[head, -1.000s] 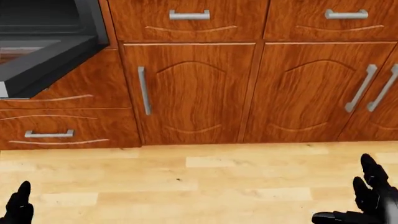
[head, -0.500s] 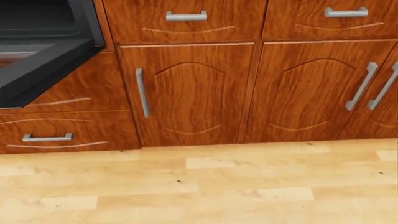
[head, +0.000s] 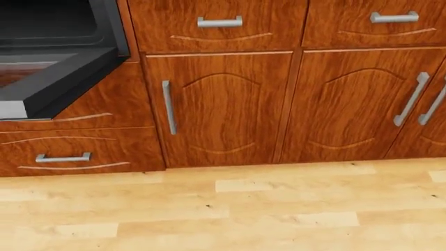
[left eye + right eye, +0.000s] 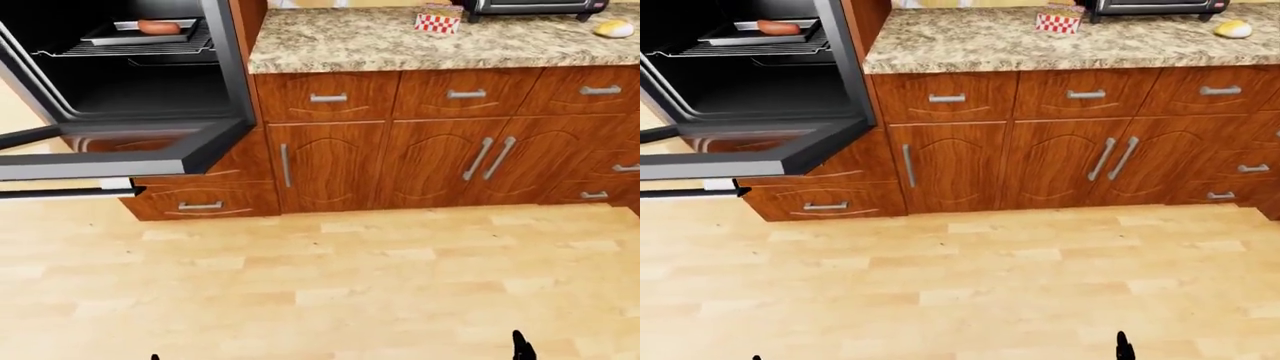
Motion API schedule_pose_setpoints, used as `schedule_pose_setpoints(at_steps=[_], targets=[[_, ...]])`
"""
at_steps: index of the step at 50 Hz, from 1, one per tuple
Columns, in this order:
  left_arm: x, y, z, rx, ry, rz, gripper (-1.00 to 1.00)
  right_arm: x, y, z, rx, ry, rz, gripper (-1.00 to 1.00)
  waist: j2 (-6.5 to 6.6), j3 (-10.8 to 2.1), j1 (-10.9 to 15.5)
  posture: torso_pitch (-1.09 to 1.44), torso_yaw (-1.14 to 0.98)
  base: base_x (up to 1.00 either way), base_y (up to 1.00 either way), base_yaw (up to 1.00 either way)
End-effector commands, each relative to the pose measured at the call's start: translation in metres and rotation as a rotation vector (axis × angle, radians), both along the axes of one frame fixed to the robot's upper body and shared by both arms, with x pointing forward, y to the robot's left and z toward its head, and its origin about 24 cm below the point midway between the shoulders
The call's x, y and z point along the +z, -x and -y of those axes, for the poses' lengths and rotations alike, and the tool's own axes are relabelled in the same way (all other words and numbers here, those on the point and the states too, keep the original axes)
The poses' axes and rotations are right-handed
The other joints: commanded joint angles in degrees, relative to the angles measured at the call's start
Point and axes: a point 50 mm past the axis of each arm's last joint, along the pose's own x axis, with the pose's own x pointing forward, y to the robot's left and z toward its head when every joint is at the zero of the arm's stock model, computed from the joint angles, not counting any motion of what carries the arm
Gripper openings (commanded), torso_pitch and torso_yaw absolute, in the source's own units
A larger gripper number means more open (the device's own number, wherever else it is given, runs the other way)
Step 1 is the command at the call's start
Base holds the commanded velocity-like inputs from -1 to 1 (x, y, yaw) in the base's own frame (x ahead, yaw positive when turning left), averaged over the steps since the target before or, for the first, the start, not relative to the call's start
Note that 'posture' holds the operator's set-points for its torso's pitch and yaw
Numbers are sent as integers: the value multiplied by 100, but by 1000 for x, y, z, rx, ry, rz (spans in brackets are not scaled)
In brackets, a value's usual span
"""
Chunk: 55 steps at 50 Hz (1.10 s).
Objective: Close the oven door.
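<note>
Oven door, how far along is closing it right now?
Nothing looks done yet: the oven door hangs fully open and flat at the left of the left-eye view, with a tray on the rack inside. Nothing is in hand either; only fingertips of both hands show at the bottom edge, far from the door. Still left: reach the door, lift it and push it shut.
</note>
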Motion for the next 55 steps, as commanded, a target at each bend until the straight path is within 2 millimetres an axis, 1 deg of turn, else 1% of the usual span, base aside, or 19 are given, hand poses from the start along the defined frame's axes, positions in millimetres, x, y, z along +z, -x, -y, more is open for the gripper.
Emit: schedule_pose_setpoints(at_steps=[1,2,3,15,18,20,21,23,25,30,34,36,37,38,40,49,53,54,55], targets=[[6,-6,-8,10,-33,44,100,6,-6,5,5,21,41,100,51,-44,-1,0,0,0,26,0],[6,-5,-8,14,-30,46,100,6,-7,5,4,20,42,100,-48,-4,26,0,0,0,26,0],[6,-6,-8,15,-30,48,100,6,-7,5,3,21,42,100,-25,28,9,0,0,0,27,0],[9,-7,-8,-4,-81,58,100,6,-7,6,0,13,40,100,-428,3,13,0,0,0,26,0],[9,-6,-8,-1,-81,56,100,6,-7,7,0,13,39,100,-624,20,15,0,0,0,30,0],[8,-6,-8,2,-78,55,100,6,-6,7,-2,11,39,100,-902,-32,-13,0,0,0,34,0],[8,-6,-8,2,-78,54,100,6,-6,7,-3,11,40,100,-657,22,-72,0,0,0,37,0],[8,-6,-8,3,-76,55,100,6,-6,7,-5,10,40,100,-745,-5,-88,0,0,0,38,0],[8,-6,-8,4,-74,53,100,6,-6,7,-4,8,39,100,-741,-27,-109,0,0,0,38,0],[8,-6,-8,3,-71,48,100,6,-5,6,-6,6,37,100,-488,43,-88,0,0,0,38,0],[8,-6,-8,0,-72,48,100,6,-5,7,-7,5,37,100,-52,5,-73,0,0,0,39,0],[8,-6,-8,1,-71,48,100,6,-5,7,-7,4,37,100,402,-138,-18,0,0,0,40,0],[8,-6,-8,1,-72,47,100,6,-5,7,-9,4,39,100,-12,-37,13,0,0,0,41,0],[8,-6,-8,1,-72,46,100,6,-5,7,-8,4,39,100,63,-8,6,0,0,0,41,0],[8,-6,-8,3,-70,47,100,6,-5,7,-9,3,40,100,-23,-26,47,0,0,0,41,0],[8,-6,-8,5,-69,46,100,6,-5,7,-10,3,38,100,-523,50,14,0,0,0,43,0],[8,-6,-8,6,-67,46,100,6,-5,7,-10,2,38,100,-855,32,0,0,0,0,43,0],[7,-6,-8,6,-67,46,100,6,-4,7,-12,2,38,100,-617,17,-66,0,0,0,44,0],[7,-6,-8,8,-65,47,100,6,-4,7,-13,2,38,100,-703,15,-50,0,0,0,44,0]])
